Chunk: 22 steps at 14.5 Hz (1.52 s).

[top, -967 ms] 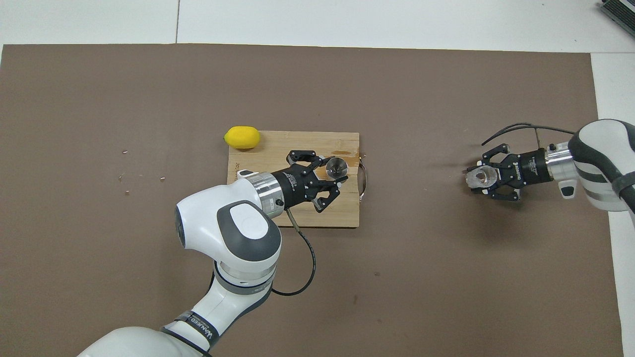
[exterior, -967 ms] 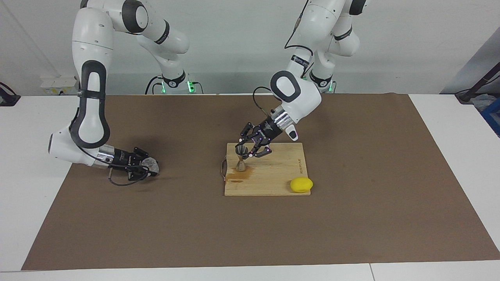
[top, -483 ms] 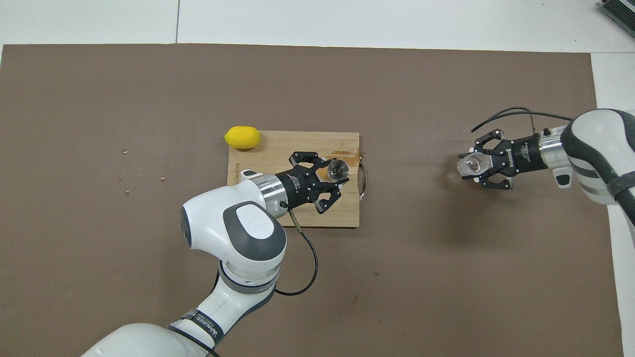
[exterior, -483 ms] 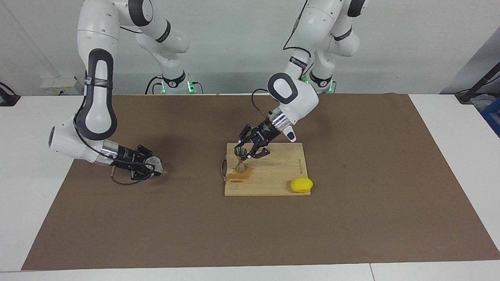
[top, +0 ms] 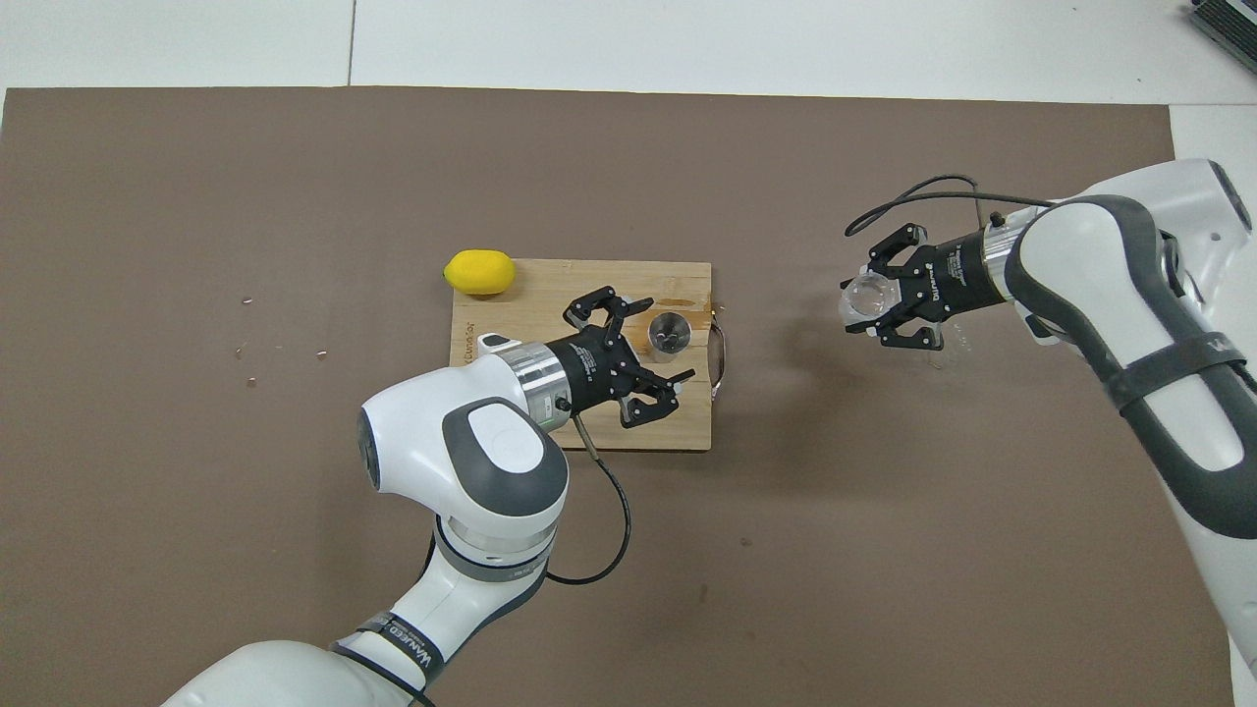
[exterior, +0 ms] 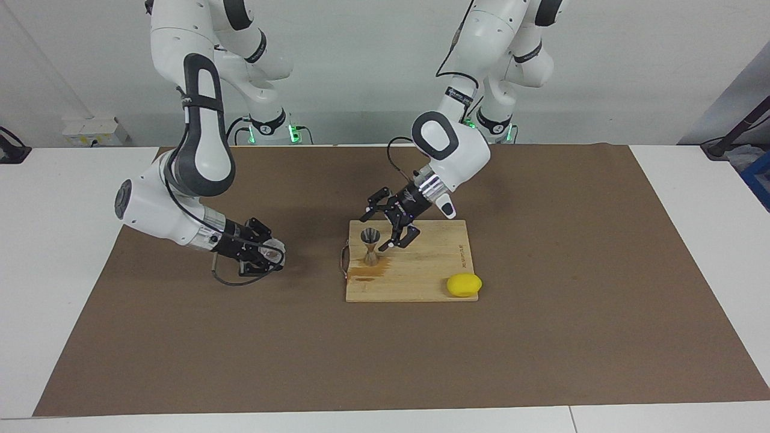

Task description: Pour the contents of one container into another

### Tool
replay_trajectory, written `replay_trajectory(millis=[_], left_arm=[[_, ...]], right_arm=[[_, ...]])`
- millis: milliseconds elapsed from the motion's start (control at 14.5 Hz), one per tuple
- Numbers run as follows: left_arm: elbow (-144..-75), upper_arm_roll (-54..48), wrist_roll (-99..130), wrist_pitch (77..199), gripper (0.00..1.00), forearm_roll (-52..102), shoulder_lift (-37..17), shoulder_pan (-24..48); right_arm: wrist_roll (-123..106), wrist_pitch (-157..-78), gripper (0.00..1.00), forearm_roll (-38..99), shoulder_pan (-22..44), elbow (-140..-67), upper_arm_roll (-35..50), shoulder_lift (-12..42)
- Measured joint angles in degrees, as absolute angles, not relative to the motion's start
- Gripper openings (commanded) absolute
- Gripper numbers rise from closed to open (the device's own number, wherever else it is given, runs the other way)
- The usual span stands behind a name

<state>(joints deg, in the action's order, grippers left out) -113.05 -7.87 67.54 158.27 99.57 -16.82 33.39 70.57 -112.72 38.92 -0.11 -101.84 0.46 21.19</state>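
The steel jigger [exterior: 370, 245] stands upright on the wooden cutting board [exterior: 427, 270], near the board's end toward the right arm. It also shows in the overhead view [top: 670, 334] on the board [top: 550, 295]. My left gripper [exterior: 379, 231] is open, with a finger on either side of the jigger's upper cone; in the overhead view the left gripper [top: 670, 340] brackets the jigger. My right gripper [exterior: 266, 254] is shut on the clear glass cup [exterior: 274, 252] and holds it just above the brown mat, beside the board. The right gripper [top: 887, 306] and the cup [top: 863, 298] also show from above.
A yellow lemon [exterior: 464, 284] lies at the board's corner toward the left arm's end, farther from the robots; it also shows from above [top: 478, 272]. A wet stain [exterior: 361, 276] marks the board by the jigger. The board has a metal handle [top: 722, 353].
My right gripper has lifted the glass cup and carried it toward the cutting board. My left gripper's fingers have spread wider apart around the jigger.
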Motion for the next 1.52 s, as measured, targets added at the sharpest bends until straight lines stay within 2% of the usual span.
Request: replay_trajectory(millis=[276, 553, 760, 1105, 1520], left_arm=[[-112.8, -8.02, 67.54, 157.12, 1.0, 99.57, -15.75, 33.61], [-114.51, -7.35, 67.56, 151.5, 1.0, 99.57, -12.46, 33.12], [-115.31, -6.65, 67.55, 144.4, 1.0, 96.1, -10.92, 28.64], [-114.18, -6.26, 67.42, 133.0, 1.0, 80.26, -10.38, 20.42], [-106.48, -6.17, 60.04, 119.7, 1.0, 54.65, -10.91, 14.15]], right_arm=[[79.67, -115.69, 0.16, 35.53, 4.72, -99.21, 0.46, 21.15], [87.0, -115.98, 0.15, 32.18, 8.62, -95.97, 0.48, 21.14], [89.5, -115.98, 0.15, 29.9, 11.28, -94.34, 0.48, 21.16], [91.46, -116.09, 0.14, 25.51, 15.43, -93.09, 0.48, 21.53], [91.53, -116.21, 0.12, 20.46, 18.53, -92.96, 0.48, 21.65]])
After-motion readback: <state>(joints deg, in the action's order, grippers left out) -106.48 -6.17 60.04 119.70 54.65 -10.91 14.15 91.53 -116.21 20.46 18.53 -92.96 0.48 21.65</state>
